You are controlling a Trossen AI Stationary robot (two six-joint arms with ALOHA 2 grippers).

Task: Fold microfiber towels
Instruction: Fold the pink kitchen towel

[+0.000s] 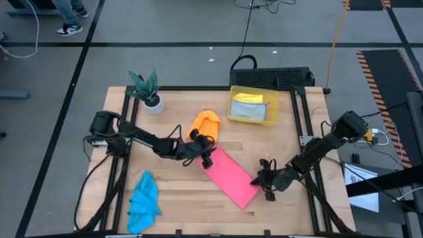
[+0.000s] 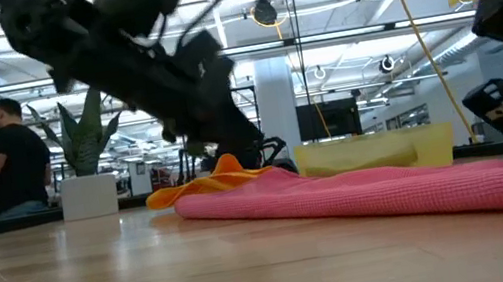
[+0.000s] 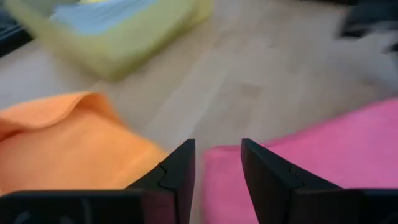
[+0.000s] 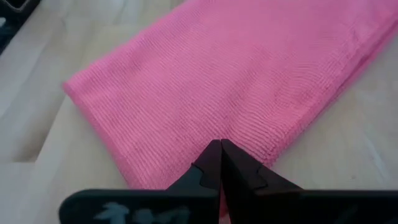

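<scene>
The microfiber towels are lying scattered over the table (image 1: 178, 205), and I am judging them light, limp and a little clingy, so any of them will sag and drape the moment I lift it; an edge or a corner is the place to pinch, not the middle. Going left to right: the blue towel (image 1: 143, 202) is sitting crumpled at the near left, well apart from both of my pincers. The orange towel (image 1: 205, 123) is bunched up near the middle, toward the far side, and my left gripper (image 1: 206, 157) is hovering between it and the far left end of the pink towel (image 1: 229, 176), with its fingers (image 3: 180, 180) standing a narrow way apart and holding nothing; the pink edge is lying just in front of them. The pink towel is stretching as a long folded strip, running from there toward the near right. My right gripper (image 1: 268, 180) is waiting at its near right end with its fingers pressed together, their tips over the hem; whether they are pinching cloth I cannot tell. Far right of centre, the yellow bin (image 1: 253, 108) is holding folded yellow and grey towels.
</scene>
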